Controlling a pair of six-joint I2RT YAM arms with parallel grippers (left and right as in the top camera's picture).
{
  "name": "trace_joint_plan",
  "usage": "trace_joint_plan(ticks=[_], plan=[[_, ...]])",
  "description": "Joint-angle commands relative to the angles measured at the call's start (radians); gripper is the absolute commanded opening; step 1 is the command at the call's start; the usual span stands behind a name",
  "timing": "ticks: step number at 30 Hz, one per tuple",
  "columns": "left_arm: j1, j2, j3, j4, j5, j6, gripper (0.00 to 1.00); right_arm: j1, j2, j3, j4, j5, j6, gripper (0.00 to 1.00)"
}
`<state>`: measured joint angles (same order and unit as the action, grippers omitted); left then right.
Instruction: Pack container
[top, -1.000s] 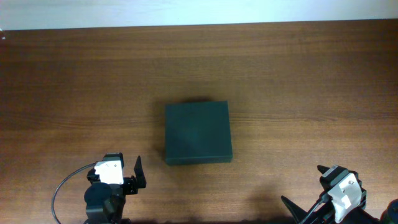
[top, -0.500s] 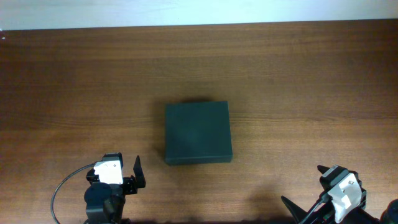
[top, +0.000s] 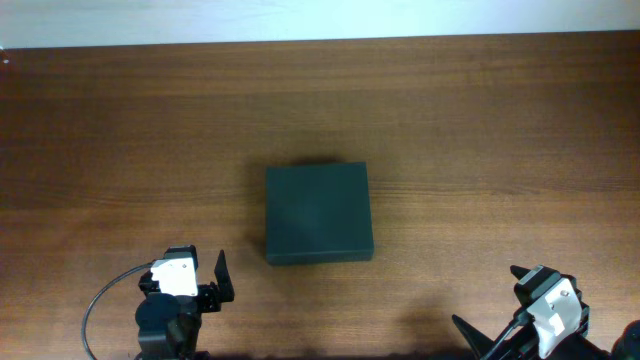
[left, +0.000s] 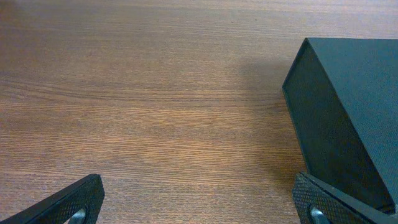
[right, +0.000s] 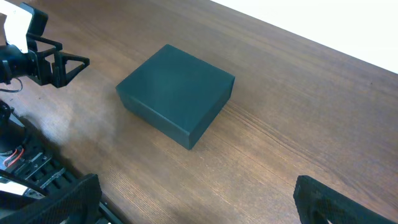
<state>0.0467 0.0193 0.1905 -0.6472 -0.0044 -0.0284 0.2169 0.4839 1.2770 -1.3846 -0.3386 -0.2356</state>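
The container (top: 318, 213) is a dark green matte box lying closed in the middle of the wooden table. It shows at the right of the left wrist view (left: 348, 118) and in the middle of the right wrist view (right: 177, 92). My left gripper (top: 208, 283) is open and empty near the table's front edge, to the front left of the container; in its own view (left: 199, 202) the right finger sits near the box's corner. My right gripper (top: 495, 305) is open and empty at the front right, well away from the box (right: 199, 202).
The brown wooden table (top: 480, 120) ends at a white wall along the back. A grey cable (top: 100, 298) loops beside the left arm. The left arm (right: 37, 56) shows in the right wrist view. No hand tools or other objects show.
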Motion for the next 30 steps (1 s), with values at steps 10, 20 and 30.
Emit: trace_joint_plan(ticks=[10,20,30], plan=[[0.005,-0.013,-0.011,0.003,0.0,-0.017,0.99,0.002,-0.182,-0.402,0.387,0.171,0.007,0.99],[0.005,-0.013,-0.011,0.003,0.0,-0.017,0.99,-0.102,-0.436,-0.925,0.695,0.152,0.008,0.99],[0.005,-0.013,-0.011,0.003,0.0,-0.017,0.99,-0.154,-0.48,-1.06,0.702,0.137,0.008,0.99]])
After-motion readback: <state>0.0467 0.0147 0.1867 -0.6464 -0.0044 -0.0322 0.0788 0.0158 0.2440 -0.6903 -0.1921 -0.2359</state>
